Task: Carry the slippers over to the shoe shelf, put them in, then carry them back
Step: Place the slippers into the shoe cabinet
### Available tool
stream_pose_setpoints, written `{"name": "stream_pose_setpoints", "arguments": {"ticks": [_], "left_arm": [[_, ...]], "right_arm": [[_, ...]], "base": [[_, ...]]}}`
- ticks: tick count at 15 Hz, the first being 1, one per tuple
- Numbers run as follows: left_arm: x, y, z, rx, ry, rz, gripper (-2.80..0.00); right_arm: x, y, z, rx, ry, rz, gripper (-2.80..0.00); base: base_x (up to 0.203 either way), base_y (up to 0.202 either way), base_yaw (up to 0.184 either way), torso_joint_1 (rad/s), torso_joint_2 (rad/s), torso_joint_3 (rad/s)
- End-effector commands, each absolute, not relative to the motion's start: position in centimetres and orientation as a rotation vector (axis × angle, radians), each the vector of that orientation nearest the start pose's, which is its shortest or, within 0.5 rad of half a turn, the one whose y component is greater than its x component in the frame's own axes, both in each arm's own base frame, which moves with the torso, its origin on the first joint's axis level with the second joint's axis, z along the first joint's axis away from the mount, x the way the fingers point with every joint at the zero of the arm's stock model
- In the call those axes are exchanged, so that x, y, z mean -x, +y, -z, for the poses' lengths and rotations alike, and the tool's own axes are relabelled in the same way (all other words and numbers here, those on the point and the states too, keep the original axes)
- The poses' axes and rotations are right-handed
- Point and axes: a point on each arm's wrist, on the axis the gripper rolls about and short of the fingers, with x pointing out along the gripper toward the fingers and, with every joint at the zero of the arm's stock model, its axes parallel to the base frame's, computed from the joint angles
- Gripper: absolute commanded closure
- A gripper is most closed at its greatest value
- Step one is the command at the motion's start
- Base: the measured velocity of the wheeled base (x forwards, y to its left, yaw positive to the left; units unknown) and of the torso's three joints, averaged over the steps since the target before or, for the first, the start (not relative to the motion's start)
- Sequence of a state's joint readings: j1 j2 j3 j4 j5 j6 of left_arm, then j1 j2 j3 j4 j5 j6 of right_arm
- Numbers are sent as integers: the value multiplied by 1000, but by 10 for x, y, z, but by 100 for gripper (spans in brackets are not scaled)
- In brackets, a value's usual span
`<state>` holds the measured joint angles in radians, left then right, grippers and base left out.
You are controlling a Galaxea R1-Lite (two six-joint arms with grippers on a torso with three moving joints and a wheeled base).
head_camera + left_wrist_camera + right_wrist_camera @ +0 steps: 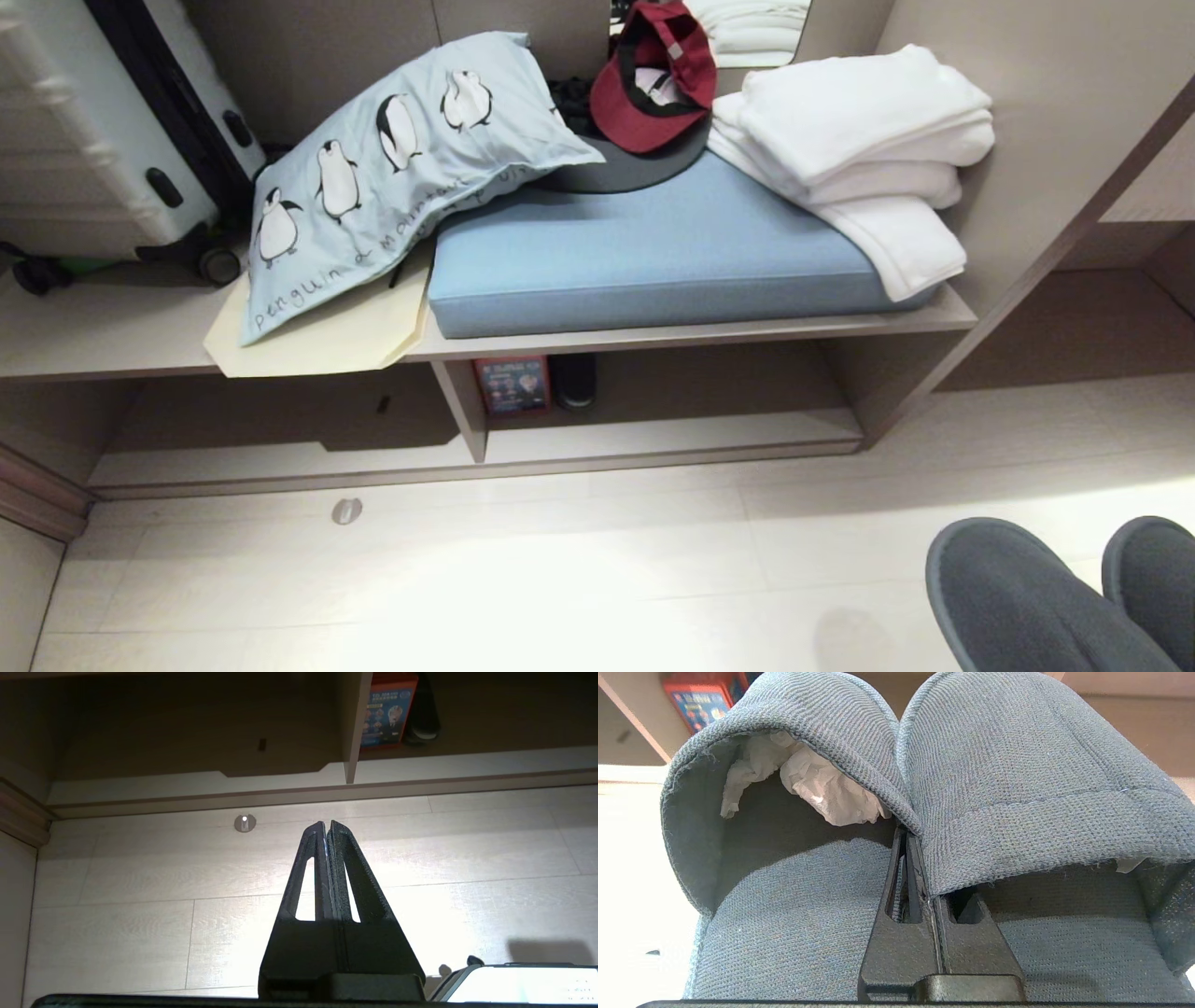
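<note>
Soft grey-blue knit slippers, rounded closed toes, white crumpled paper stuffed in one, pinched together by their inner edges in the clamped right gripper and hanging low at the right over the pale plank floor, short of the shoe shelf. Heels cut off, soles hidden. Left gripper empty, fingers pressed together above the floor; blue cushion, penguin pillow, white towels on the bench above.
</note>
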<state>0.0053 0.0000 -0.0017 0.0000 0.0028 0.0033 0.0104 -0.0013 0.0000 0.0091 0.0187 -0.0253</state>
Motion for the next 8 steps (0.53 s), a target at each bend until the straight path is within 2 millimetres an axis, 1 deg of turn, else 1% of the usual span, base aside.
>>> {"name": "stream_pose_setpoints", "arguments": {"ticks": [1,8], "left_arm": [[23,0,-76,-3,-2,-9,0],[23,0,-76,-3,-2,-9,0]], "right_arm": [[23,0,-75,26,9,-30,0],[23,0,-75,24,9,-31,0]], "base": [[0,0,0,3,1,-201],[0,0,0,3,2,-196]]}}
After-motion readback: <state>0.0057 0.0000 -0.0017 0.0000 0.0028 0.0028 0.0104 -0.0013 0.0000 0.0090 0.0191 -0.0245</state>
